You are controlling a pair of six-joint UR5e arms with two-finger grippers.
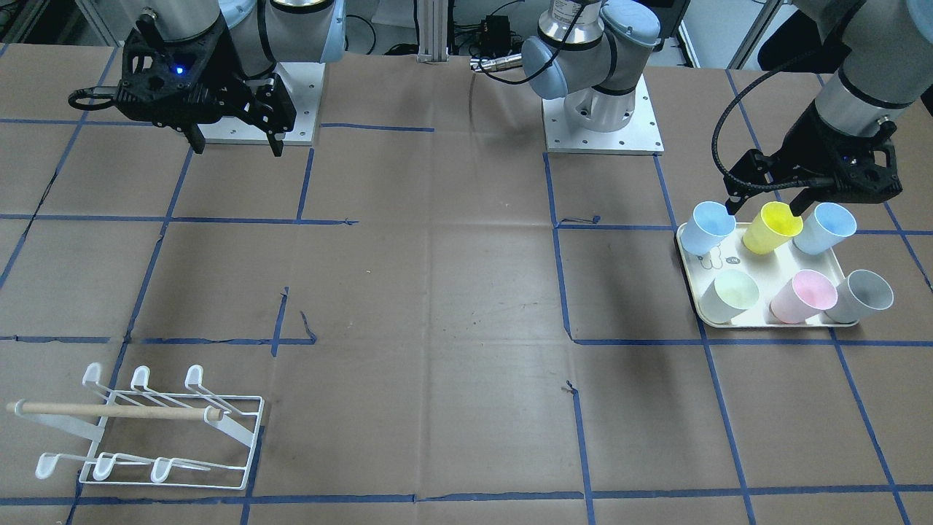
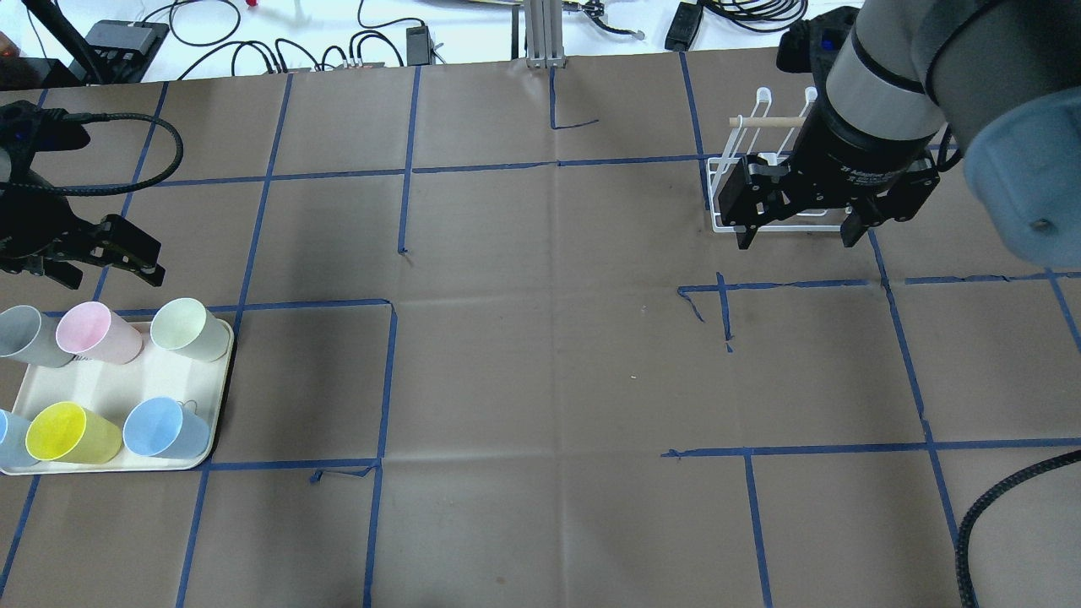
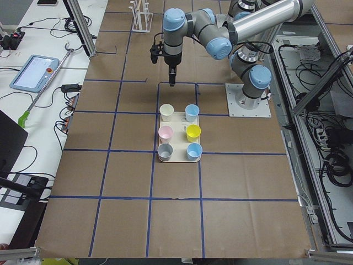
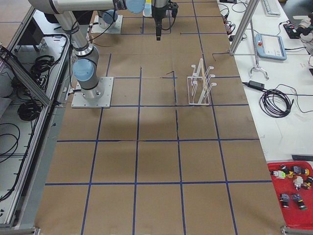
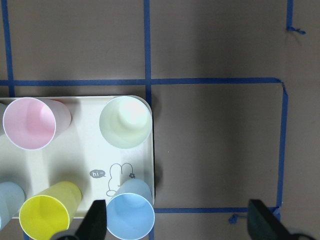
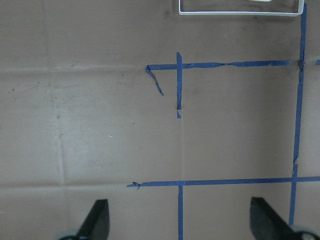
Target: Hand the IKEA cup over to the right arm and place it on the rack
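Observation:
Several pastel cups stand on a cream tray (image 1: 758, 270): a light blue one (image 1: 711, 226), a yellow one (image 1: 771, 227), another light blue, a pale green, a pink (image 1: 802, 295) and a grey. My left gripper (image 1: 769, 198) hangs above the tray's robot-side row, open and empty; in its wrist view the light blue cup (image 5: 131, 220) lies by one fingertip (image 5: 96, 220). My right gripper (image 2: 796, 239) is open and empty, raised over the table near the white wire rack (image 1: 146, 430), which the right arm partly hides in the overhead view (image 2: 722, 190).
The table is brown paper with a blue tape grid. The arm bases (image 1: 601, 124) stand on metal plates at the robot's side. Only the rack's bottom edge (image 6: 240, 12) shows in the right wrist view. Cables and boxes lie beyond the table's far edge (image 2: 253, 42).

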